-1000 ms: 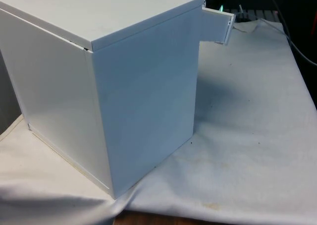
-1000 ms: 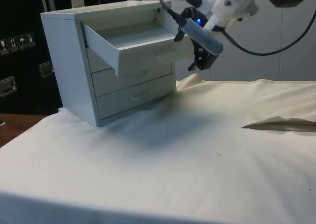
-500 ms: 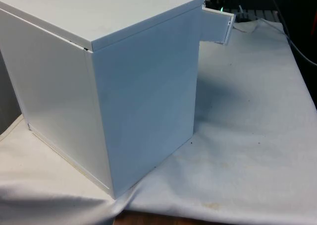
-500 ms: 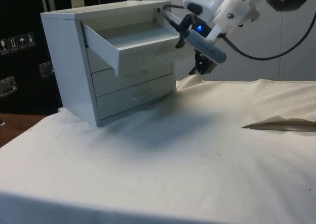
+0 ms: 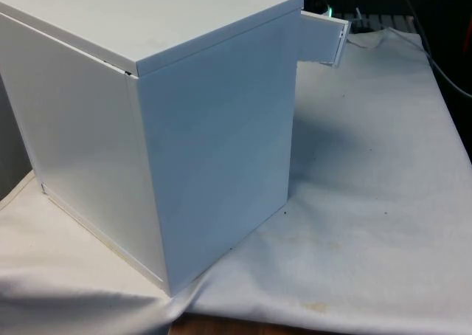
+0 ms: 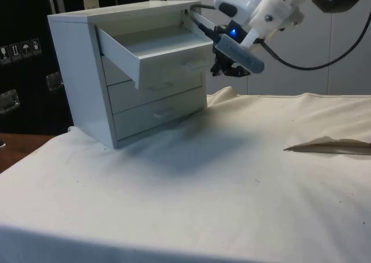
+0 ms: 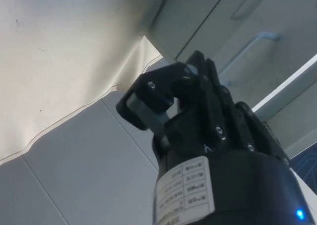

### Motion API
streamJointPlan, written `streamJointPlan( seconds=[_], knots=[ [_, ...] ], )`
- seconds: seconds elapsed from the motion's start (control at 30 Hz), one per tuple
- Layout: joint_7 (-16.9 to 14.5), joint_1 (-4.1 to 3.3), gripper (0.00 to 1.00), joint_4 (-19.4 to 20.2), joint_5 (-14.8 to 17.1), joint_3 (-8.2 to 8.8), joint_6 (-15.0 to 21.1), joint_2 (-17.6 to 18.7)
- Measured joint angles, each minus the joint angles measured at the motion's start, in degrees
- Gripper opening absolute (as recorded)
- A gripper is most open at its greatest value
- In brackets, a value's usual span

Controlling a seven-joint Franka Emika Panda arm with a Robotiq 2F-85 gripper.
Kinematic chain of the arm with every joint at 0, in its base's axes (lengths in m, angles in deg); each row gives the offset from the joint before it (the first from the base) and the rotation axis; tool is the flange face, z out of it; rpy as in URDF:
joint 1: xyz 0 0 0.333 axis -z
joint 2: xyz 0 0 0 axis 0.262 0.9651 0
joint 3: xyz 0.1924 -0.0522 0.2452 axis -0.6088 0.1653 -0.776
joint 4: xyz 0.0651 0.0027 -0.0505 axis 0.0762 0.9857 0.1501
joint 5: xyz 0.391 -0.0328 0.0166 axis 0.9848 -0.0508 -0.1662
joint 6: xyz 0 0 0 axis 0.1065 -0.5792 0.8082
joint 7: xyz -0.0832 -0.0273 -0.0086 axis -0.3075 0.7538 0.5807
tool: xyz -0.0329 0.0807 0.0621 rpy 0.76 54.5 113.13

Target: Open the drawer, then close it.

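Looking at a white chest of drawers (image 6: 75, 72) sitting on the desk (image 6: 232, 187) under a white cloth, over toward the side view's left. Got its top drawer (image 6: 156, 48) pulled well out, hanging open above the middle drawer (image 6: 156, 89) and the bottom drawer (image 6: 159, 113), both pushed flush.

From the front view, mostly just seeing the plain back and side of the chest of drawers (image 5: 206, 128), taking up the near left of the desk (image 5: 369, 202). Can spot the end of the top drawer (image 5: 322, 38) poking out past the far top corner, toward the front view's right.

Found the black end effector (image 6: 227, 70) in the side view, hanging off the white arm just beside the far end of the open drawer's front panel, about level with it and well above the cloth. Can't say for sure whether it touches the panel.

In the wrist view, seeing the end effector (image 7: 163, 96) with both fingers (image 7: 148, 102) drawn together, gripping nothing. Behind it, catching white drawer fronts with a slim bar handle (image 7: 247, 46), plus the cloth's edge.

Also noticing a thin brownish flap (image 6: 327, 146) lying flat on the cloth at the side view's right, well apart from everything else.
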Motion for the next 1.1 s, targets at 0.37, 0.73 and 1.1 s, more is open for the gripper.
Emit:
streamJointPlan(
  seconds=[0.37,0.73,1.1],
  knots=[
    [-3.72,0.57,0.00,-1.89,0.00,0.80,-0.23,-0.80],
    [-7.96,0.92,0.00,-4.24,-1.15,3.61,0.23,-2.18],
    [-10.60,0.97,0.00,-6.07,-1.60,5.39,1.38,-2.46]
  ],
)
